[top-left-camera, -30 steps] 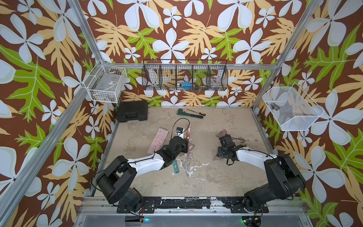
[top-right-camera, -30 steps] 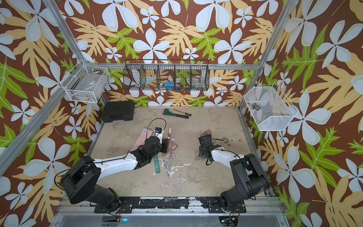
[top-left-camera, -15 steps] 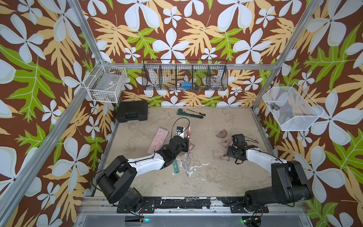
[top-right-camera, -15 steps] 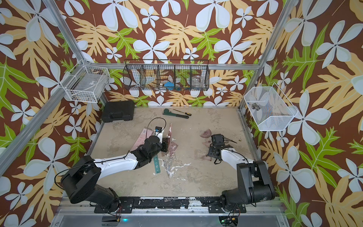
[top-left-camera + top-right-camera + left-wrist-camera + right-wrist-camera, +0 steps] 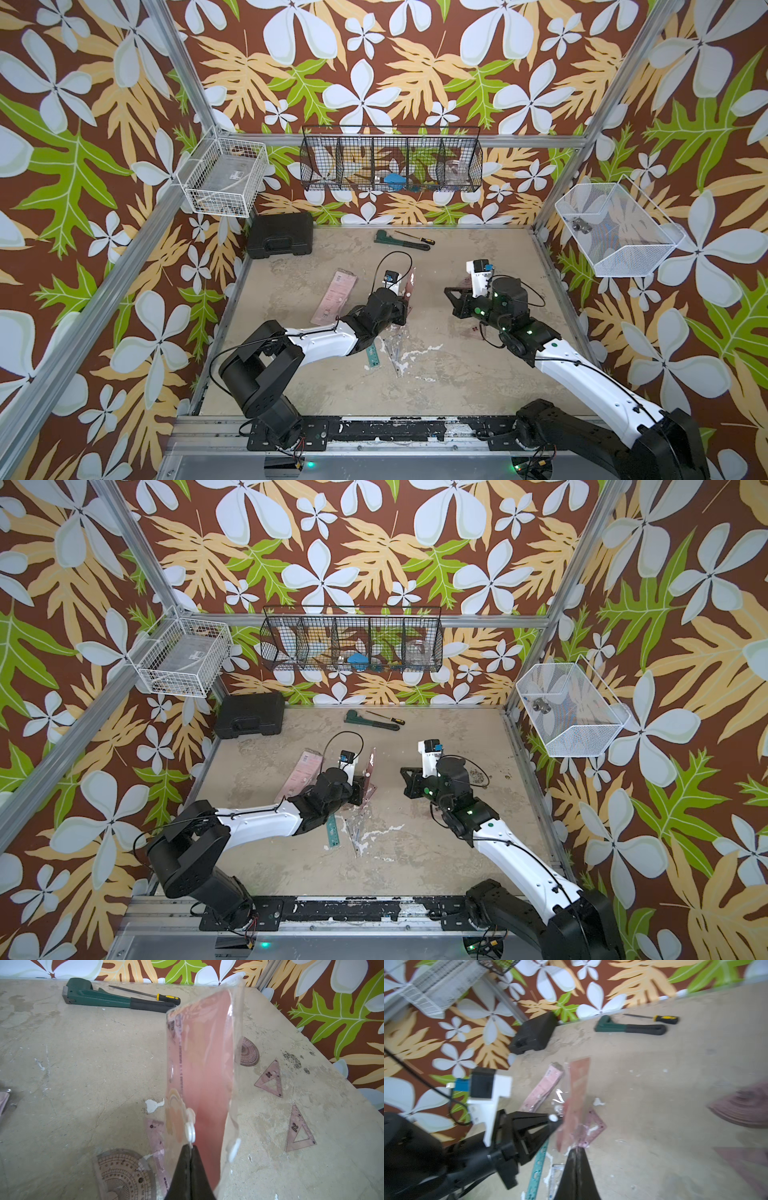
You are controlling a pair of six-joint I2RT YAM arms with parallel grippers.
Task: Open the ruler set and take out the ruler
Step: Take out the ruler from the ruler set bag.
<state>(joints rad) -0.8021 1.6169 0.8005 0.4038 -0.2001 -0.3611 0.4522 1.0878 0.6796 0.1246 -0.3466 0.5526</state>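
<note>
Right fingers (image 5: 571, 1178): shut moments ago, empty, near pouch (image 5: 207, 1059) | left fingers (image 5: 182, 1174): pinching pouch flap | ruler (image 5: 180, 1068): apparently still inside; extraction pending

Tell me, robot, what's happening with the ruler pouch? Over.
Left gripper shut on pouch, holding it upright. Right gripper shut, empty, apart. Snap undone, pink ruler inside. Set squares, protractors loose on table.

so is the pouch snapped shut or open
Open: the pouch, held upright by the left pincer, gapes, its two white snap halves apart.
</note>
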